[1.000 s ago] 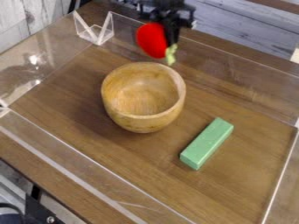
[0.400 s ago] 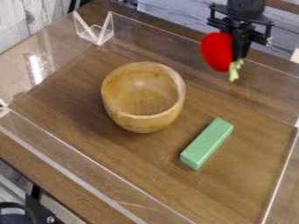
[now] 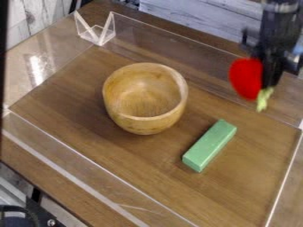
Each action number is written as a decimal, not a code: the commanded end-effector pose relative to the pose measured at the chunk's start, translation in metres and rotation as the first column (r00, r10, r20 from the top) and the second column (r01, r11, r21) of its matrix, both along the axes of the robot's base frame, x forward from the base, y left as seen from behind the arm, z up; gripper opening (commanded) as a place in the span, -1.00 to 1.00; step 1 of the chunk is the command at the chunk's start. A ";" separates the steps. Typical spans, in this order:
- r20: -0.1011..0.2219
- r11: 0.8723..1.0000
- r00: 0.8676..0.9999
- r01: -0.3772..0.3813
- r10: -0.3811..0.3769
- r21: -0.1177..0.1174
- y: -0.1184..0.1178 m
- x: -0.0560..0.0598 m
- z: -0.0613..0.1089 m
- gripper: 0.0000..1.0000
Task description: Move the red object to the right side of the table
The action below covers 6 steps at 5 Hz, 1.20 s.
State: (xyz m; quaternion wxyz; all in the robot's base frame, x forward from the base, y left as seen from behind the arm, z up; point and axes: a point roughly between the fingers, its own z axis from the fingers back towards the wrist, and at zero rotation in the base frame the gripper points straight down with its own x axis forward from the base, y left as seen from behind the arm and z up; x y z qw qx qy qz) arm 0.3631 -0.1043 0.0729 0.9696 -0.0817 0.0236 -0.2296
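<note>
Pincer (image 3: 263, 78) of mine squeezes the small round red toy fruit (image 3: 245, 76) above the brown wooden counter (image 3: 142, 151); its green stem points down-right.

Red object (image 3: 245, 76): small, round toy fruit, with a small pale green bit showing at its lower right. Blurred in the frame. Held off the surface, hanging above the right part of the desk (image 3: 106, 151), close to the right acrylic wall. Desk: brown wood-grain top, edged all round by low clear acrylic walls; seen at an angle.
</note>
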 end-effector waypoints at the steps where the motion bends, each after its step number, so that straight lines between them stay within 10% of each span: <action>1: 0.055 0.999 0.998 0.014 -0.012 -0.030 0.006 0.007 -0.011 -1.00; 3: 0.053 1.000 0.998 0.020 -0.020 -0.011 0.011 0.010 -0.037 -1.00; 4: 0.043 1.000 0.999 0.022 -0.023 0.014 0.016 0.002 -0.037 1.00; 5: 0.036 0.999 0.999 0.021 -0.023 0.049 0.020 -0.005 -0.034 -1.00; 6: 0.030 0.996 0.999 0.018 -0.021 0.083 0.016 -0.012 -0.033 -1.00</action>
